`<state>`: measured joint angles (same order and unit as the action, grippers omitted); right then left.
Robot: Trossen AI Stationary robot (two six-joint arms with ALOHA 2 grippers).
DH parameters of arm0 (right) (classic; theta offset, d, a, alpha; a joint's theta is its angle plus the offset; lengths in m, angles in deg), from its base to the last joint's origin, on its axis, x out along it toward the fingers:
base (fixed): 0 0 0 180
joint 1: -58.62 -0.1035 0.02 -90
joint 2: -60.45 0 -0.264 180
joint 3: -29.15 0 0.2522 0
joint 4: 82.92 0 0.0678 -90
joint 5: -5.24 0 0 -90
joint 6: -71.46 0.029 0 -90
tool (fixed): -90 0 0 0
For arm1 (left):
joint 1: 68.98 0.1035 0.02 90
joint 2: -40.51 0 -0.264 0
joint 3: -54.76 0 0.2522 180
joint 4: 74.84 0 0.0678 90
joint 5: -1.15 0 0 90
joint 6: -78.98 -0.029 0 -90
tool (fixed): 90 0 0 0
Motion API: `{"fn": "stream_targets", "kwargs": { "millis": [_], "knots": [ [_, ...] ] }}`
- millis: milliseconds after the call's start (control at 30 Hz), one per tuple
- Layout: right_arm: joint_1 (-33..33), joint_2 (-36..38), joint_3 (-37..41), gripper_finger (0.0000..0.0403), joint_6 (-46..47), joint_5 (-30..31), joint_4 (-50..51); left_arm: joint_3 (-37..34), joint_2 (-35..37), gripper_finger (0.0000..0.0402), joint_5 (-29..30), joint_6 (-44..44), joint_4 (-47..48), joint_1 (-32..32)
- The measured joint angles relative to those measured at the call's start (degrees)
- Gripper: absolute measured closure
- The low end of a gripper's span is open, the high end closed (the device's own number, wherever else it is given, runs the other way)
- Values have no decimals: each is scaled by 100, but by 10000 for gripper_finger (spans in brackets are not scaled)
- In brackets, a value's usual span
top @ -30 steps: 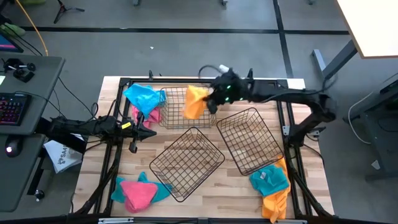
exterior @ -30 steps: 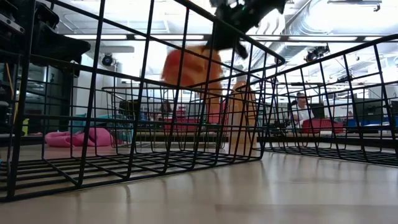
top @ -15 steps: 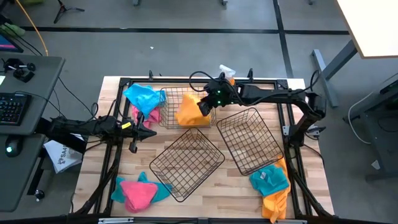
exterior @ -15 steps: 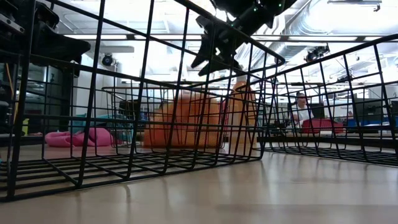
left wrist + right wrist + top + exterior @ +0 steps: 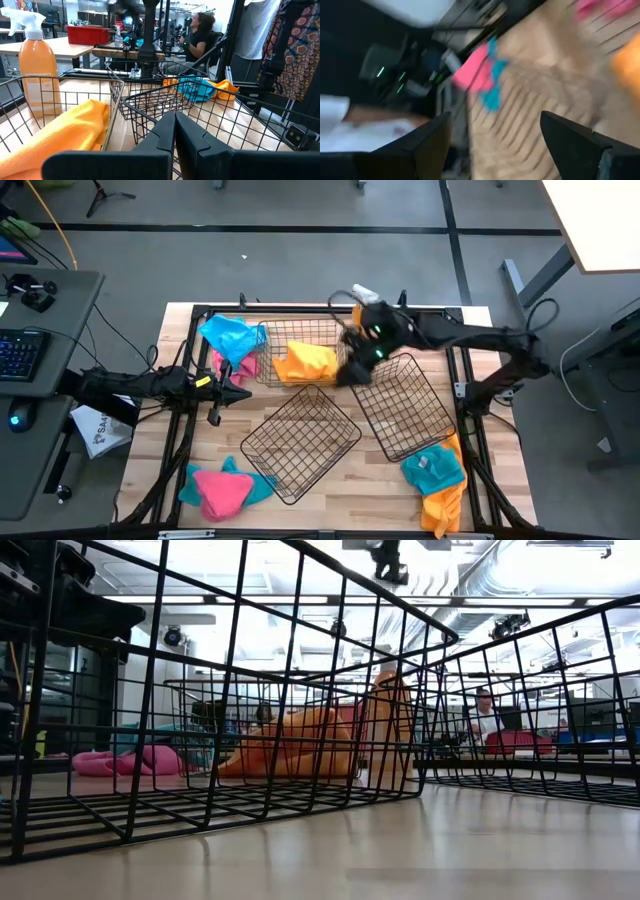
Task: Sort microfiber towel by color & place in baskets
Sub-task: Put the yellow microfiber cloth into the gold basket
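Three baskets [image 5: 302, 438] on the worktop [image 5: 370, 490] from above, one yellow-orange towel [image 5: 306, 362] lying in the far one; right gripper [image 5: 352, 363] beside it. Left wrist: left gripper [image 5: 174, 131] fingers pressed together, empty. Right wrist: fingers [image 5: 432, 145] spread wide, holding nothing.

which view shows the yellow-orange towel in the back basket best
The high view: the yellow-orange towel lies mostly unobstructed inside the back basket. The low view shows it through wire grid. The left wrist view catches only part. The right wrist view is too blurred to tell.
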<state>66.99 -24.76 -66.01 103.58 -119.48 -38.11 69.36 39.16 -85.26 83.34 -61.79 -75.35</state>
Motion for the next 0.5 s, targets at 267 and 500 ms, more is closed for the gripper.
{"fn": "stream_targets", "kwargs": {
  "millis": [267,500],
  "knots": [
    [-2281,957,-4,108,892,1312,2567,0,1,402,1,-2,2,2],
    [-4879,1124,68,108,2977,2659,3255,-1,0,401,1,-2,4,1]
  ]
}}
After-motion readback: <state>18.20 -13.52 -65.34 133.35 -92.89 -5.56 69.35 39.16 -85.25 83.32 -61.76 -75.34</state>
